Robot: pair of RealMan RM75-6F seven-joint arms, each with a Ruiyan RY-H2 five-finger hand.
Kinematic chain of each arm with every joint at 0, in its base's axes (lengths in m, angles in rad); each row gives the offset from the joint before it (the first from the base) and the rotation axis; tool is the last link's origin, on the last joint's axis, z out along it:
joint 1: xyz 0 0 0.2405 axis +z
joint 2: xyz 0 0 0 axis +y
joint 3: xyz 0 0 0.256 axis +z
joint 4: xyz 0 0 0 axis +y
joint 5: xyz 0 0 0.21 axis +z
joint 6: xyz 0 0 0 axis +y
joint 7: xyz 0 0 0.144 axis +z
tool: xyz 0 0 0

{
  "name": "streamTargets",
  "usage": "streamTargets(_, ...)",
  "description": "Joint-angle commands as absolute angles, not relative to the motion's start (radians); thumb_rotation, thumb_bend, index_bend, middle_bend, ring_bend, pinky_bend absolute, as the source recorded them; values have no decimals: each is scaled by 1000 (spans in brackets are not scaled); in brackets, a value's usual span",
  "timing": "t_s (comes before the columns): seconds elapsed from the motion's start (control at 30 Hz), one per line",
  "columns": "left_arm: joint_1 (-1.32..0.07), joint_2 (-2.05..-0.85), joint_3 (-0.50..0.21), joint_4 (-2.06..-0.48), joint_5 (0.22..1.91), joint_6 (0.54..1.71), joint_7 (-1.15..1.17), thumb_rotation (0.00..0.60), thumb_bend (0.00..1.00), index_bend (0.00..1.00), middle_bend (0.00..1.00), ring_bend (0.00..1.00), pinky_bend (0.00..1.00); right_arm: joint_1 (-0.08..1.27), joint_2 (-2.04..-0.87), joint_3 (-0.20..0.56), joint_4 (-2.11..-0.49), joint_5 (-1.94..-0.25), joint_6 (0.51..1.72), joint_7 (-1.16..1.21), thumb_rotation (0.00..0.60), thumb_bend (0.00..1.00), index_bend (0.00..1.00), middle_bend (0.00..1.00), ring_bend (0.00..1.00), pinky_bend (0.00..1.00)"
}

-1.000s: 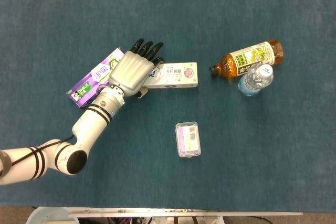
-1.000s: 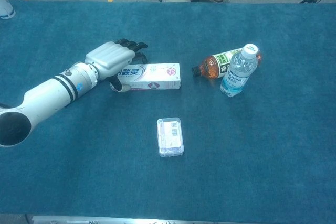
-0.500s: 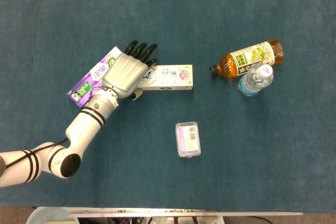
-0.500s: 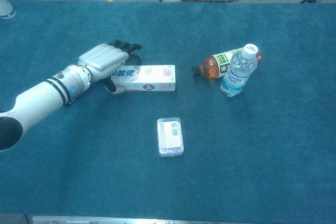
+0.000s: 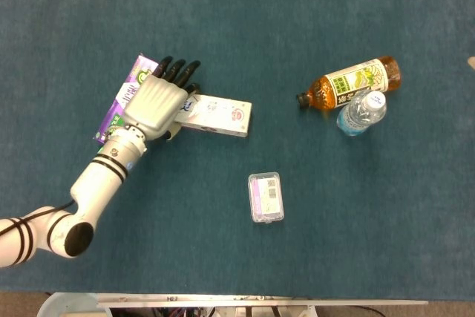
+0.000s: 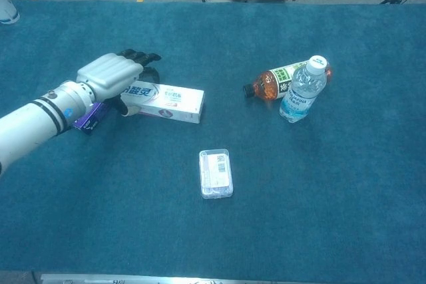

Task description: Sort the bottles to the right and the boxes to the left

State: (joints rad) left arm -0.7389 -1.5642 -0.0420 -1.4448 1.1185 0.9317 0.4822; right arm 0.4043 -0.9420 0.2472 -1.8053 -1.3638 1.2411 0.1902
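Currently the left hand (image 5: 154, 102), fingers clamped on the white toothpaste box (image 5: 217, 116), sits left of centre; dragging it further could skew it against the purple box (image 5: 122, 102).

Teal desk (image 5: 312, 5); white toothpaste box (image 5: 219, 116); purple box (image 5: 122, 102); amber tea bottle (image 5: 349, 84); silver hand (image 5: 154, 102), black fingers (image 5: 178, 70).

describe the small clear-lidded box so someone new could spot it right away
On the blue table, look at the near middle, apart from everything else. The small clear box lies flat, alone, with a purple-and-white label; the white toothpaste box is long.
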Motion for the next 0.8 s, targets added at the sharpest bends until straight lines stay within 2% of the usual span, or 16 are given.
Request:
streamTargets(0.03, -724, -1542, -27, -1455, 1131, 940, 476, 600, 294, 553, 30, 0, 5, 405, -944, 247, -1806, -1365, 1242, 188, 600, 32, 103, 301, 189, 411)
streamTargets(0.3, -683, -1480, 6, -1463, 1150, 950, 448, 600, 293, 548, 31, 0, 5, 405, -945, 246, -1808, -1368, 1245, 187, 600, 33, 104, 301, 189, 411)
streamTargets(0.5, -665, -1442, 4, -1487, 1158, 960, 423, 600, 293, 531, 29, 0, 5, 404, -947, 244, -1805, -1372, 1245, 192, 600, 33, 104, 301, 189, 411)
streamTargets(0.7, -658, -1382, -5, -1562, 1178, 952, 368, 600, 289, 286, 0, 0, 5, 406, -950, 239, -1797, -1381, 1240, 200, 600, 33, 103, 301, 190, 411)
streamTargets(0.8, -649, -1355, -8, -1591, 1196, 966, 352, 600, 285, 248, 0, 0, 5, 406, -949, 237, -1795, -1387, 1241, 204, 600, 33, 103, 301, 189, 411)
